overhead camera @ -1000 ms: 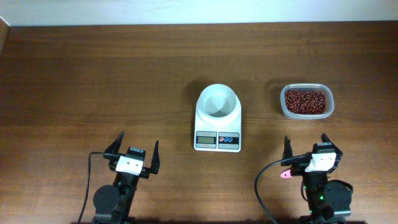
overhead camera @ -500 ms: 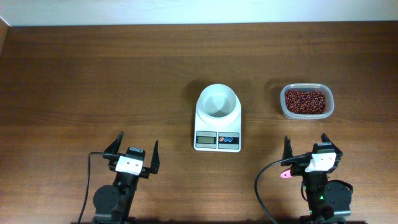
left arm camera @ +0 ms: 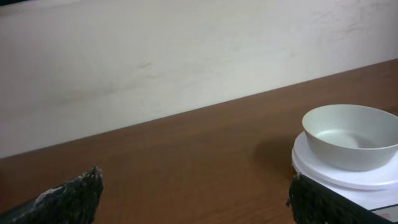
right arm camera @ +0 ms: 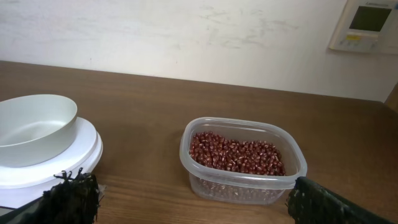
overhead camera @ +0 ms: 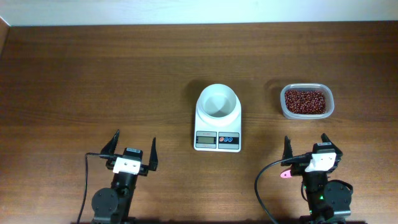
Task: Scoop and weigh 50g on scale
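The white scale (overhead camera: pixel 217 133) stands mid-table with an empty round white bowl (overhead camera: pixel 217 101) on it. To its right is a clear tub of red beans (overhead camera: pixel 306 101). My left gripper (overhead camera: pixel 134 140) is open near the front edge, left of the scale, nothing between its fingers. In the left wrist view the left gripper (left arm camera: pixel 196 186) frames bare wood, with the bowl (left arm camera: pixel 350 135) at its right. My right gripper (overhead camera: pixel 305 140) is open in front of the tub. In the right wrist view the right gripper (right arm camera: pixel 194 186) holds nothing, the tub (right arm camera: pixel 242 158) just ahead and the bowl (right arm camera: pixel 31 127) to the left.
A small pink object (overhead camera: pixel 285 173) sits beside the right arm, near its black cable. A wall runs along the table's far edge, with a white wall panel (right arm camera: pixel 367 25) on it. Brown wood stretches across the table's left half.
My left gripper has shifted slightly left and turned a little straighter. The right arm, scale and tub have not moved.
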Robot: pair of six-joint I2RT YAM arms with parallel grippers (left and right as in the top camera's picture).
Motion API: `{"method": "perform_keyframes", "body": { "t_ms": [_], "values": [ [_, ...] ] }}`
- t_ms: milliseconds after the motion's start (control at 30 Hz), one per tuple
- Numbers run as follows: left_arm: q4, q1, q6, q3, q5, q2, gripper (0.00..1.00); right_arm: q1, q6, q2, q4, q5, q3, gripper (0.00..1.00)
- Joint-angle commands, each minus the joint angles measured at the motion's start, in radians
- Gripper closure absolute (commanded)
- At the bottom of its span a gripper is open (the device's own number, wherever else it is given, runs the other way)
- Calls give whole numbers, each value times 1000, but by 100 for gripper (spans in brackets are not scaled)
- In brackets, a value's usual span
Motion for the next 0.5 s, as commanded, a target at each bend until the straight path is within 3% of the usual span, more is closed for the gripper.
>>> {"method": "perform_keyframes", "body": {
  "t_ms": [0, 100, 200, 367, 467],
  "values": [
    [242, -3, -15, 0, 0, -6, 1, 6, 5, 3, 0, -2, -8, 1],
    [572, -3, -15, 0, -51, -6, 1, 6, 5, 3, 0, -2, -8, 1],
    [593, -3, -15, 24, -51, -6, 1, 6, 5, 3, 0, -3, -8, 1],
    [185, -3, -15, 292, -56, 41, 1, 6, 5, 3, 0, -2, -8, 1],
    [-101, -3, -15, 531, -55, 162, 1, 6, 5, 3, 0, -2, -8, 1]
  ]
}}
